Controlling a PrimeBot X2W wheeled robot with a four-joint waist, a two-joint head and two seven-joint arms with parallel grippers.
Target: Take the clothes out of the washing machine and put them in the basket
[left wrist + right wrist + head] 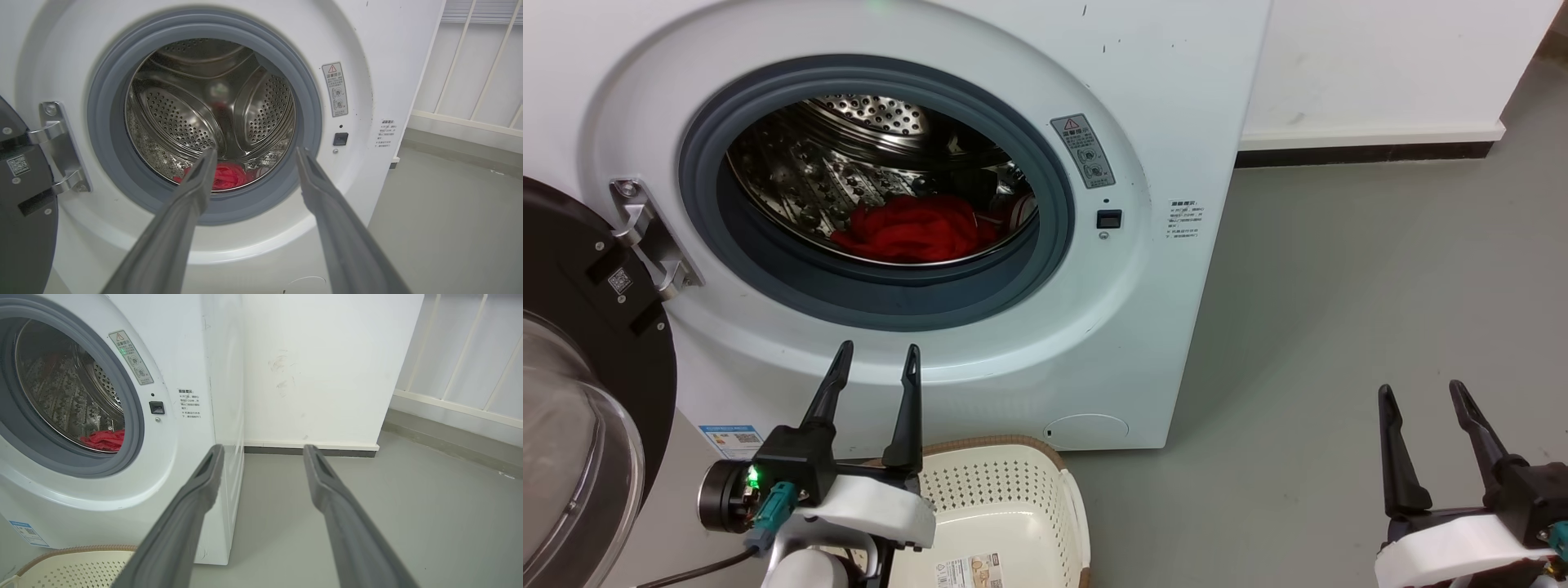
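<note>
A grey floor [1339, 327] is spreading out; a white wall [1380, 65] is rising behind it, a dark skirting strip [1364, 153] running along its foot, a white barred panel [470, 355] standing beside.

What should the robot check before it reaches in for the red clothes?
1. Door swung open: ok.
2. Red clothes visible in the drum: ok.
3. Left gripper open and empty: ok.
4. Left gripper pointed at the drum: ok.
5. Basket near and upright: ok.
6. More clothes hidden deeper inside: cannot tell.
</note>
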